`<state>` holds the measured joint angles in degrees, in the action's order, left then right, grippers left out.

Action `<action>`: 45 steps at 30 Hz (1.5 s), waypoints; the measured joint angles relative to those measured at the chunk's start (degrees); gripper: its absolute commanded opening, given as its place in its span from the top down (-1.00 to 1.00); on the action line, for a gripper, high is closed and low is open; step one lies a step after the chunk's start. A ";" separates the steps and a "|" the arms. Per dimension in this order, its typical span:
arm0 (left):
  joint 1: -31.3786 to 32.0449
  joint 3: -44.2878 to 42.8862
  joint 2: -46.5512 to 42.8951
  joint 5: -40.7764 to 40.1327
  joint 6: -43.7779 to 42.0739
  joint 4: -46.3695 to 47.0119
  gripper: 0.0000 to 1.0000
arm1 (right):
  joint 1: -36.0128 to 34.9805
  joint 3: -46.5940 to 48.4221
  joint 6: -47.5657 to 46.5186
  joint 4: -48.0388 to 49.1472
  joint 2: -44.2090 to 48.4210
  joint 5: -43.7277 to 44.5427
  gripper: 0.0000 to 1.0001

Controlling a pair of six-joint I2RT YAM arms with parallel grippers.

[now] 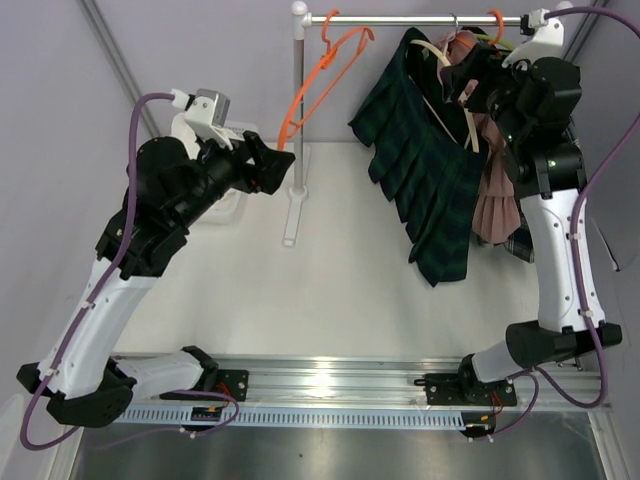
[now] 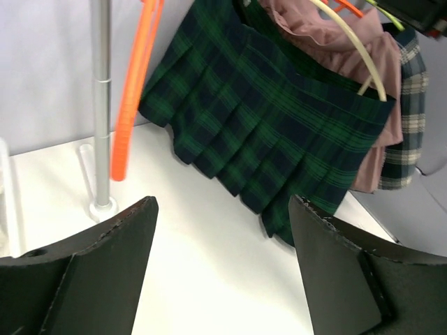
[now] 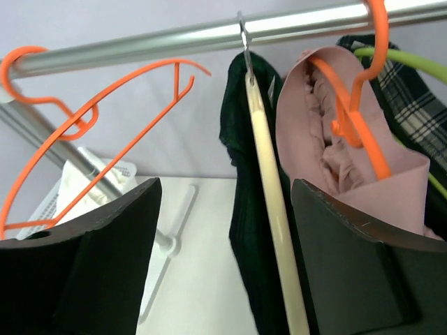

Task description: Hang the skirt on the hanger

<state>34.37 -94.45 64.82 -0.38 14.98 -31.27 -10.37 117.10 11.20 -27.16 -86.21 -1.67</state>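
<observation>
The right gripper (image 3: pixel 225 185) stands wide open and holds nothing. Its two dark fingers are well apart, with free space on either side of what lies between them. Straight ahead of it, in line with the gap, the cream hanger (image 3: pixel 269 181) hangs by its metal hook from the rail (image 3: pixel 140 45), which runs above the fingertips. The green plaid skirt (image 3: pixel 241 139) is draped on that hanger and falls below and slightly left of the gap. In the top view it hangs at a slant, clear of the table (image 1: pixel 330 290). Just beyond the right finger is a pink skirt (image 3: pixel 314 139) on its own hanger, and out past the left finger an empty orange hanger (image 2: pixel 129 105) swings off the same rail.

The left gripper (image 2: pixel 222 202) is also spread wide and empty. It is held well back, with the plaid skirt ahead of it and to its right, and the rack post (image 2: pixel 101 105) ahead to its left.

The step in hand looks like the release, since the skirt is carried by the hanger and the hanger by the rail. Whether the waistband sits securely on both arms of the hanger cannot be told. The next move calls for drawing the right gripper straight back from the rail with the fingers kept apart, so that neither pad catches the cream arm or the fabric.
</observation>
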 measured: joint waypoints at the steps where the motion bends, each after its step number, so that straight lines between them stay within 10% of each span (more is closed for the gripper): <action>1: 0.00 0.00 -0.11 -0.79 0.00 -0.13 -0.71 | 0.00 -0.79 0.74 -0.22 0.92 -0.37 -0.64; 8: -1.14 -0.74 -1.75 -11.69 0.24 -2.60 -0.84 | 0.00 -8.79 4.79 -2.40 9.70 -2.71 -0.69; 14: -14.03 0.76 1.05 -18.23 3.91 -2.60 -0.86 | 0.02 -18.47 8.15 -5.77 21.31 -5.55 -0.69; 26: -28.00 6.71 29.42 -26.01 7.74 4.15 -0.69 | 0.07 -41.16 11.91 -10.60 42.10 -16.57 -0.68; 45: -31.58 -18.01 60.46 -29.70 3.82 3.41 -0.77 | 0.07 -52.06 9.03 -12.83 44.26 -21.84 -0.69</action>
<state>2.79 -112.46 125.27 -30.09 18.81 -27.86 -10.31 65.04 20.23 -39.99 -41.95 -23.51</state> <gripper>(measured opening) 0.877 0.843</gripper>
